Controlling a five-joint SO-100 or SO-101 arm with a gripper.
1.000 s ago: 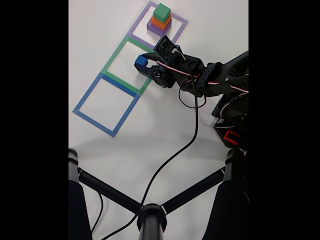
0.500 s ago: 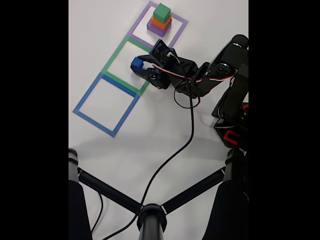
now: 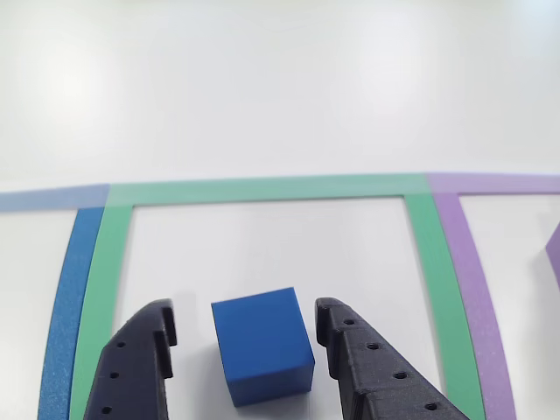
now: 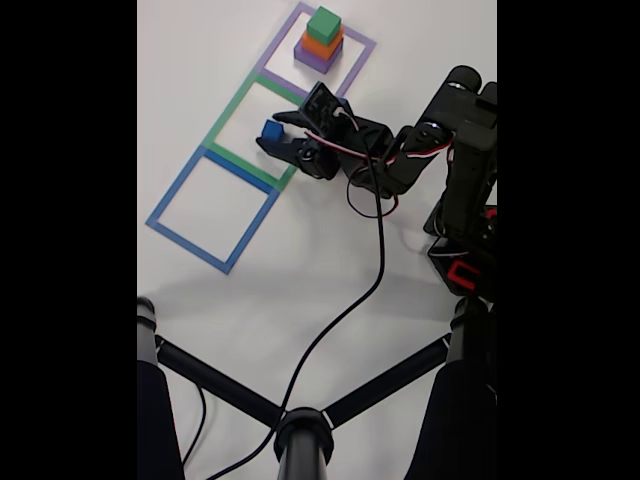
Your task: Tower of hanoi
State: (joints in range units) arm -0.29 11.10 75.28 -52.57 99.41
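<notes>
My pincer [image 3: 245, 337] stood with its jaws apart, one black finger on either side of the blue cube [image 3: 262, 346], a visible gap on both sides — not clamped on it. In the fixed view the pincer [image 4: 272, 133] reached into the green tape square [image 4: 252, 132], and the blue cube [image 4: 271, 130] sat inside that square, toward its near side.

Left to right in the close view: blue tape square [image 3: 66, 350] at the edge, then the green tape square [image 3: 262, 188] holding the cube, then the purple tape square [image 3: 477, 289]. In the fixed view, the green block [image 4: 324, 24] topped the orange block [image 4: 322, 44] on the purple block [image 4: 311, 57], stacked inside the purple tape square [image 4: 355, 62].

Risks, as I judged them: the cube sat slightly skewed to my fingers, so lifting away could clip a corner and drag it across the tape. My loose cable [image 4: 375, 250] — draped over the arm — might also snag.

Surface: a plain white table [image 4: 300, 260], matte, faint glare. Black tripod legs [image 4: 220, 385] crossed the foreground.
</notes>
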